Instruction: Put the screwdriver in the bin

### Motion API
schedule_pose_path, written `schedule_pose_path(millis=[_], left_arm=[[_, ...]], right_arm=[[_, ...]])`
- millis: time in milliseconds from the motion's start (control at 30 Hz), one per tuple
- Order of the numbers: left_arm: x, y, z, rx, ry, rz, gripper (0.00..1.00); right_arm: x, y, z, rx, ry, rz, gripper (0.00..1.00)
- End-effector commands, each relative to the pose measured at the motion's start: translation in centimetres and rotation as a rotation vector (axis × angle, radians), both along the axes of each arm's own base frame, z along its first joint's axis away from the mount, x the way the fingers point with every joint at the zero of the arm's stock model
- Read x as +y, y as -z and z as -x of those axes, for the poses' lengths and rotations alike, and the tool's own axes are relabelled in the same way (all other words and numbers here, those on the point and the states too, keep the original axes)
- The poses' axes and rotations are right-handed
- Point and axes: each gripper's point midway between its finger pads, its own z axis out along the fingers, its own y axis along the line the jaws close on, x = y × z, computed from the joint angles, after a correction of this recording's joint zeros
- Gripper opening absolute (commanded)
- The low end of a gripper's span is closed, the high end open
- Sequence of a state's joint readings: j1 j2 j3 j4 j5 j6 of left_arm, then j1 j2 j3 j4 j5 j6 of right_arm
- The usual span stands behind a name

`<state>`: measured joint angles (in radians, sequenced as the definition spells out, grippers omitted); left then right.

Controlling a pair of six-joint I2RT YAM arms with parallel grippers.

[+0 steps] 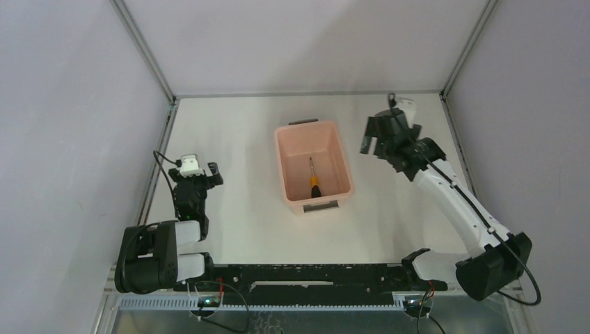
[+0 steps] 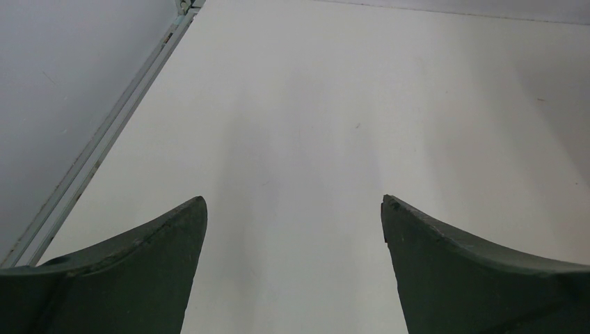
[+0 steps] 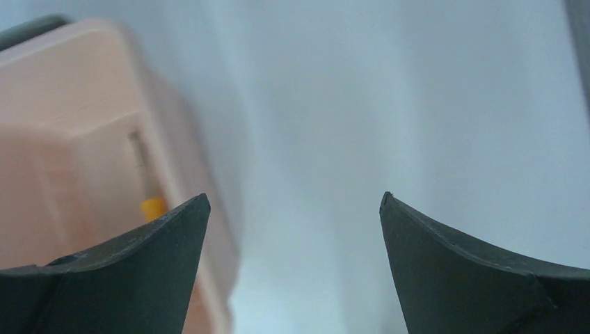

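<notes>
The salmon-pink bin (image 1: 334,149) stands in the middle of the table with a dark grey handle at each short end. The screwdriver (image 1: 314,181), orange-yellow and black handle with a thin shaft, lies on the bin's floor. My right gripper (image 1: 371,145) is open and empty, raised to the right of the bin. In the right wrist view the bin (image 3: 62,104) fills the left side and the screwdriver (image 3: 147,188) shows blurred inside it, partly behind my left finger. My left gripper (image 1: 203,171) is open and empty, far left of the bin, over bare table (image 2: 292,139).
A metal rail (image 1: 161,149) runs along the table's left edge and also shows in the left wrist view (image 2: 104,139). Grey walls close the table on the left, back and right. A dark rail with the arm bases (image 1: 306,275) lies along the near edge.
</notes>
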<state>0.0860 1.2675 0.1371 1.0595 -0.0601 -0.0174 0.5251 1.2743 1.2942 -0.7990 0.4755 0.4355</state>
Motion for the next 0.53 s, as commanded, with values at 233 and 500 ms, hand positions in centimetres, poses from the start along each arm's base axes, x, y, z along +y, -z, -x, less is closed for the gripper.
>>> schedule_pose_path(millis=[233, 500], left_arm=[[0.1, -2.7, -1.1, -0.076, -0.003, -0.018, 1.00], [0.0, -2.7, -1.1, -0.077, -0.002, -0.020, 1.00]], right_arm=[[-11.4, 1.2, 1.5, 0.017, 0.214, -0.056, 1.00], [-11.5, 1.4, 1.3, 0.018, 0.213, -0.083, 1.00]])
